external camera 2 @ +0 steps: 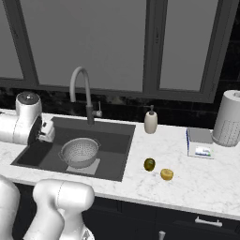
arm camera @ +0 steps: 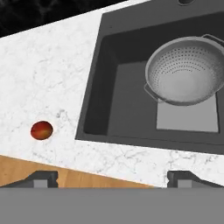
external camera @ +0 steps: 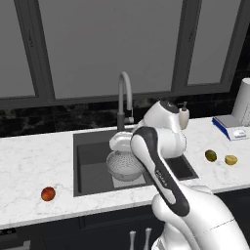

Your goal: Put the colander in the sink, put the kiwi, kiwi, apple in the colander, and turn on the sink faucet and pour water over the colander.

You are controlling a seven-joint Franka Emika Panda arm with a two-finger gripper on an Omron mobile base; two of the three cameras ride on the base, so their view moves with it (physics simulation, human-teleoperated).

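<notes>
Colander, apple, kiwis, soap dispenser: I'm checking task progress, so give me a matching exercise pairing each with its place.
Things:
1. colander
2. apple
3. kiwis
4. soap dispenser

Places:
A. on the counter, on the far side of the sink from the kiwis
B. in the sink, on its lighter plate
C. beside the sink's corner, by the back wall
D. together on the counter, in front of the soap dispenser

Pairs: 1-B, 2-A, 3-D, 4-C
</notes>
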